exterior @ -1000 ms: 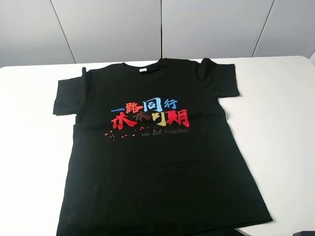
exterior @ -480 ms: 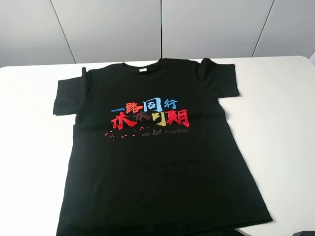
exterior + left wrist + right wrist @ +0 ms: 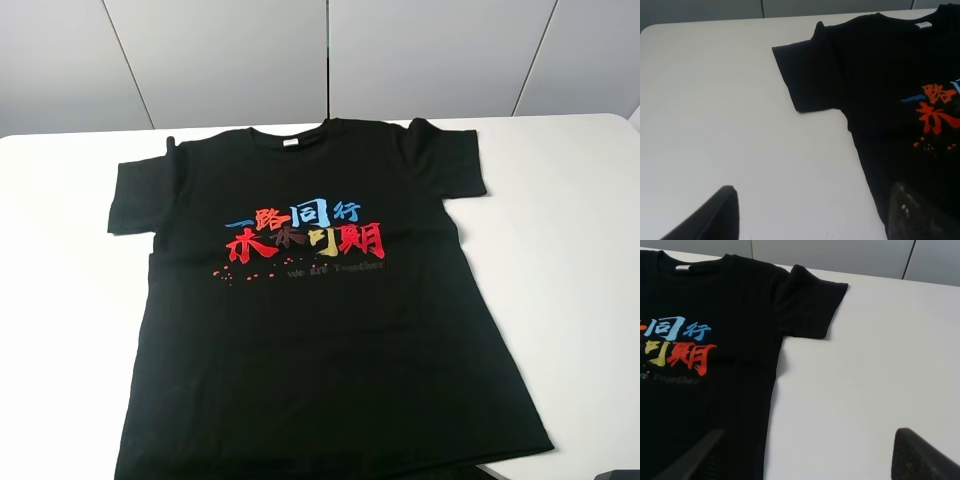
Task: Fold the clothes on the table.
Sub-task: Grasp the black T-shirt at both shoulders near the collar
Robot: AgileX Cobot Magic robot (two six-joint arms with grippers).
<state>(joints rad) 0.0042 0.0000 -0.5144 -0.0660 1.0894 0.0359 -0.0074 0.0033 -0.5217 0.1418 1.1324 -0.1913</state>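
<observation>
White desk (image 3: 580,220), grey wall panels (image 3: 220,60) behind. Black printed T-shirt (image 3: 320,350) lies flat, print up, mid-desk, unfolded. Left gripper (image 3: 817,215) and right gripper (image 3: 812,457) spread wide, empty, high above the desk. Folding not started; next likely pinch the sleeve edges.
</observation>
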